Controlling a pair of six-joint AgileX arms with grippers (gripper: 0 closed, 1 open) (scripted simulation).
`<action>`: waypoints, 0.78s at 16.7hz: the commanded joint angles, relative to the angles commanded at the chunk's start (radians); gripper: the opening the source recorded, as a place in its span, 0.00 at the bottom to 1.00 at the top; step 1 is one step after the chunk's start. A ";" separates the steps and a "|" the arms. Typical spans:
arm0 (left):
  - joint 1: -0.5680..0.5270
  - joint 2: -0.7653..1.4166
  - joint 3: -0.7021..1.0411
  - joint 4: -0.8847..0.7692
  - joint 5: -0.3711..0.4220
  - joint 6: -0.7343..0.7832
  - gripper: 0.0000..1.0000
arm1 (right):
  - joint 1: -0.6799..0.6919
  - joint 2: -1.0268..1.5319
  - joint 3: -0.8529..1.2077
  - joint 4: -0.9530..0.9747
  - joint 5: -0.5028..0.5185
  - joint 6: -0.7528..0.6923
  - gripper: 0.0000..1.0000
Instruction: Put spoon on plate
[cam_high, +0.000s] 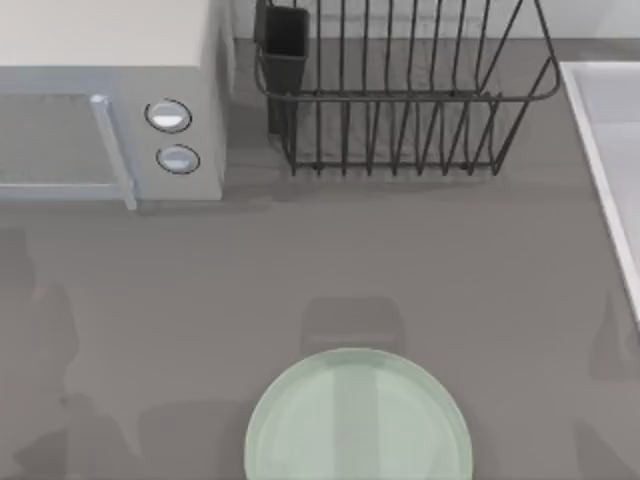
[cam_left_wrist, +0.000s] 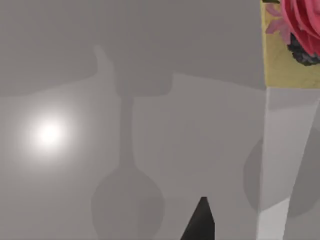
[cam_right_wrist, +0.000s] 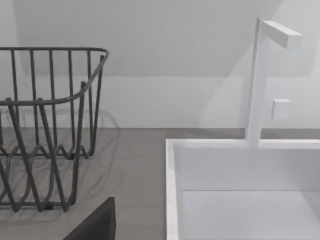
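Observation:
The pale mint-green plate (cam_high: 300, 420) lies at the front middle of the table, cut off by the top view's lower edge. The spoon (cam_left_wrist: 274, 165) hangs close to the left wrist camera. Its white handle ends in a yellow-and-red ornament (cam_left_wrist: 292, 45), and its bowl is out of frame. The spoon's shadow falls on the grey surface well apart from it, so it is off the table. My left gripper (cam_left_wrist: 201, 224) shows as one dark tip beside the handle and holds the spoon. My right gripper (cam_right_wrist: 95, 226) is a dark tip over the table between rack and sink.
A black wire dish rack (cam_high: 400, 100) (cam_right_wrist: 50, 125) stands at the back middle. A grey microwave (cam_high: 110, 100) fills the back left. A white sink (cam_high: 600, 130) (cam_right_wrist: 172, 190) with its faucet (cam_right_wrist: 257, 85) lines the right side.

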 joint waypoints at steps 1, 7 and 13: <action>0.000 0.000 0.000 0.000 0.000 0.000 0.00 | 0.000 0.000 0.000 0.000 0.000 0.000 1.00; -0.108 0.077 0.056 0.003 -0.002 -0.075 0.00 | 0.000 0.000 0.000 0.000 0.000 0.000 1.00; -0.552 0.293 0.220 0.025 -0.001 -0.365 0.00 | 0.000 0.000 0.000 0.000 0.000 0.000 1.00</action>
